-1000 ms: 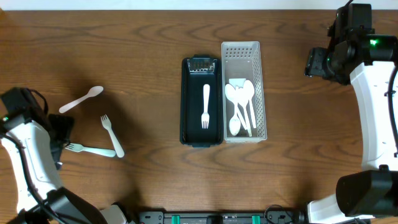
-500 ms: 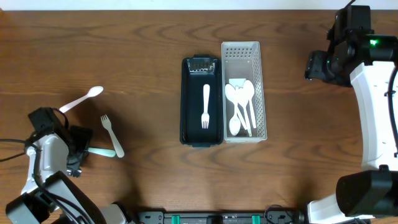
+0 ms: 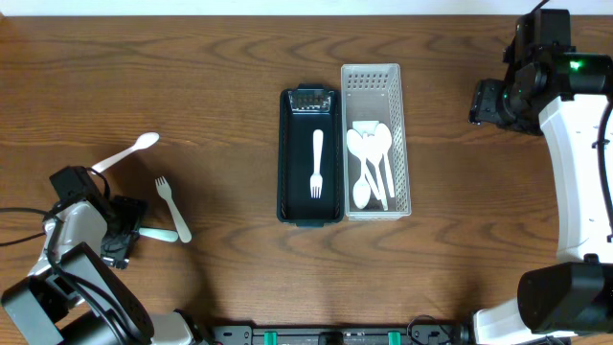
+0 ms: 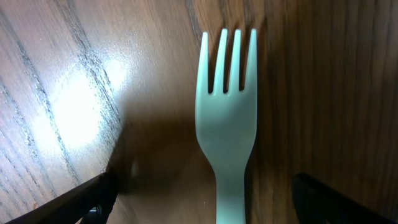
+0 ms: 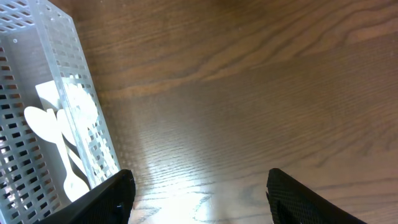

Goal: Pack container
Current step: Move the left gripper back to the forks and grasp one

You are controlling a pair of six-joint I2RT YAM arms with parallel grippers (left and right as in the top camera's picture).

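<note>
Left claw [image 4: 202, 202] spread astride a pale green fork [image 4: 226, 127] on the bench [image 4: 56, 74]; centre over the handle before closing.

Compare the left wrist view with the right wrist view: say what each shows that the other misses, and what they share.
Only the left wrist view: a pale green fork lying flat between the open fingers of the left end effector. Only the right wrist view: the white perforated basket holding white spoons, left of the open right end effector. Both: the wooden table and dark fingertips at the lower corners.
</note>
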